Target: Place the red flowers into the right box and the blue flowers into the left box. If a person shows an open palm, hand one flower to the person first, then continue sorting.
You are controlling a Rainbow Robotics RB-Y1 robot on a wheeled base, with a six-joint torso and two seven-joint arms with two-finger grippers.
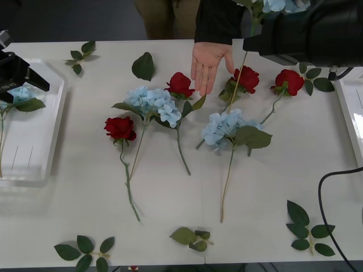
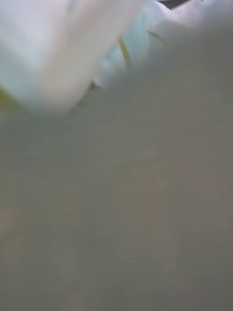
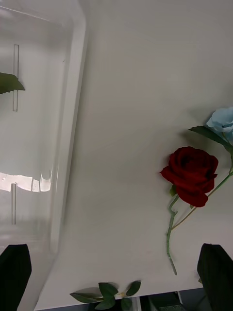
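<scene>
Blue flower (image 1: 278, 5) aloft at the far right of the front view, thin stem dangling down just beside the open palm (image 1: 207, 63). Handover first, by the look of it: lower the stem end toward the palm slowly, keep clear of the red rose (image 1: 247, 78) beneath, and let go only once the person's hand has closed on the stem. Right gripper (image 1: 252, 41) raised over the table's far edge, arm reaching in from the right; it is shut on the flower's stem. Left gripper (image 1: 25, 76) parked over the left box (image 1: 57, 113).

Right wrist view: pale blue and white blur, too close to read.

Left wrist view: left gripper (image 3: 114, 250) spread wide, empty, above the left box (image 3: 73, 121) rim, another red rose (image 3: 192, 175) lying apart on the table (image 3: 131, 97).
</scene>
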